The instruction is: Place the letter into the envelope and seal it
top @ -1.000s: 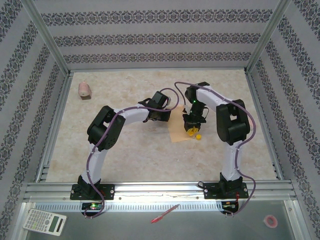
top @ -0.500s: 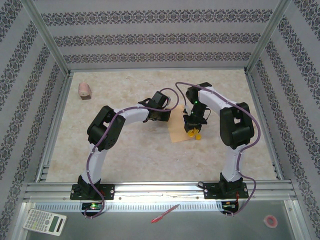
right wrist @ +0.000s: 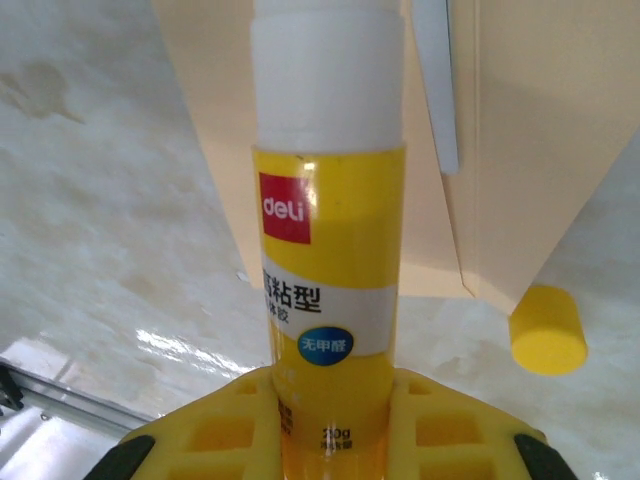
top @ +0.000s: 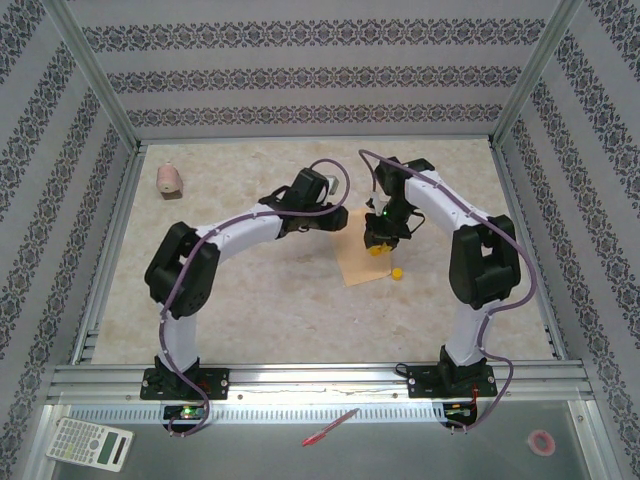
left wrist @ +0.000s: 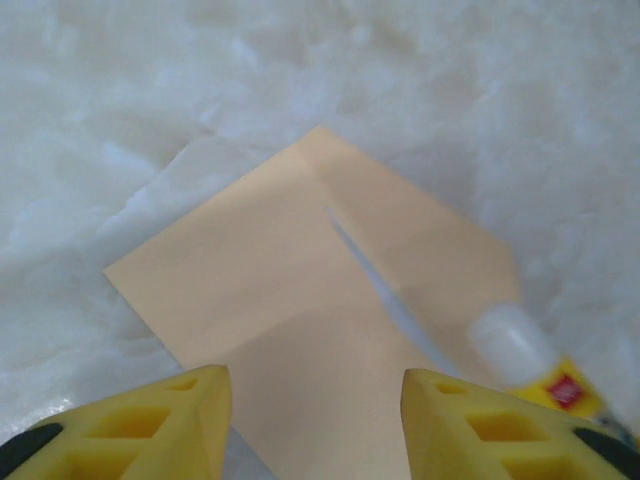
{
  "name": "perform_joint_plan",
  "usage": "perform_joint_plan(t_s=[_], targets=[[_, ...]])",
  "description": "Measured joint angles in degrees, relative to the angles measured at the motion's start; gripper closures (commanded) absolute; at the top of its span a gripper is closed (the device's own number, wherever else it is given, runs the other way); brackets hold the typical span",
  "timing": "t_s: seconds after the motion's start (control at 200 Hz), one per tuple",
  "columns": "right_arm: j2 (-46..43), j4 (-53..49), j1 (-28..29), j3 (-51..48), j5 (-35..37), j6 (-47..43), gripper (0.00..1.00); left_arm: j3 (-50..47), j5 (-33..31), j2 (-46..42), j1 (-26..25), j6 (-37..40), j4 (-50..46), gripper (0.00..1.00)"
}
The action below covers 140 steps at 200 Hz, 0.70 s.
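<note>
right tool (right wrist: 330, 405) clamps glue stick (right wrist: 330, 110); wrist view shows its red label (right wrist: 287, 207).

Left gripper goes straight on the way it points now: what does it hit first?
Probably the envelope, lying flat dead ahead of the left gripper. The glue stick sits off that line. Depth is unclear.

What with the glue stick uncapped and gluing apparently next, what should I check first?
1. Glue stick clamped in right gripper: ok.
2. Yellow cap off, glue tip exposed: ok.
3. Left gripper open, empty, above envelope: ok.
4. Letter fully inside: cannot tell; a pale sliver shows at a slit.
5. Glue tip touching the envelope: cannot tell.
</note>
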Motion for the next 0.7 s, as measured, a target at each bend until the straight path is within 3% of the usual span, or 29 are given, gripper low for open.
perform_joint_plan(t_s=[0.295, 0.53, 0.7], targets=[[-5.5, 8.4, 0.4, 0.1, -1.3, 3.5, 0.95, -7.8, 3.8, -13.1, 2.8, -3.1, 1.4, 0.12], [-10.8, 19.2, 1.5, -3.3, -4.7, 4.3, 0.95, -19.7, 12.4, -24.8, 11.3, -12.4, 11.3, 0.07], [-13.9, 27.7, 3.6, -7.2, -9.5, 5.1, 0.94, -21.9, 18.2, -27.0, 13.0, -17.6, 17.4, 0.07]])
